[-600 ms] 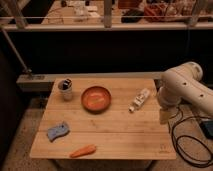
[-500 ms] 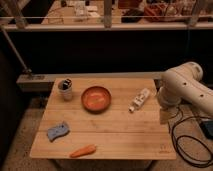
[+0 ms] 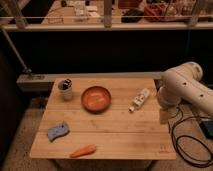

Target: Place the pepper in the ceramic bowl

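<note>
The orange pepper [image 3: 83,150] lies on its side near the front edge of the wooden table [image 3: 120,132], left of centre. Further back, in the middle of the table, stands the round orange-brown ceramic bowl [image 3: 96,98], with nothing in it. My white arm comes in from the right, and its gripper [image 3: 164,117] hangs down at the table's right edge, open and holding nothing. It is far from both the pepper and the bowl.
A small grey cup [image 3: 65,90] with dark contents stands at the back left. A blue sponge [image 3: 58,131] lies at the front left. A white bottle [image 3: 139,100] lies between the bowl and the gripper. Black cables [image 3: 192,147] trail on the floor at right.
</note>
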Robot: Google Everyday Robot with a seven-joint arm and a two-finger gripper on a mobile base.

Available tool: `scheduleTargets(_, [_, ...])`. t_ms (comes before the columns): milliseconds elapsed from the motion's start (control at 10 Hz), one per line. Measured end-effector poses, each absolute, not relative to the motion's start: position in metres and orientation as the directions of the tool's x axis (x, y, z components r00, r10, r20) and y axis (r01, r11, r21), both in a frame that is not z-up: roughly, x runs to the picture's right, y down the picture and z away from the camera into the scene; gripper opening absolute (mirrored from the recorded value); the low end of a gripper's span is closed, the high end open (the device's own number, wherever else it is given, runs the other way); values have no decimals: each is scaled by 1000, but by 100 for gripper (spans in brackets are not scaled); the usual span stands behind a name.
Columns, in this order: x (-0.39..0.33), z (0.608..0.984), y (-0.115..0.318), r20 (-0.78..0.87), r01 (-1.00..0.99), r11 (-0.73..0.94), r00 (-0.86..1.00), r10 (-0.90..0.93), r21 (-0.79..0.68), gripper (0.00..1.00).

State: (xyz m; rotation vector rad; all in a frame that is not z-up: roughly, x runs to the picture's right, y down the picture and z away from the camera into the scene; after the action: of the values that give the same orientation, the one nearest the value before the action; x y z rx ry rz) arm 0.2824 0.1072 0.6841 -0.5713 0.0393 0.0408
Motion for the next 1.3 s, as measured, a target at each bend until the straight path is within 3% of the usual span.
scheduleTargets(800, [280, 684, 109, -45, -45, 840, 999, 25, -541, 80])
scheduleTargets(1300, [217, 683, 120, 19, 33, 834, 999, -27, -551, 80])
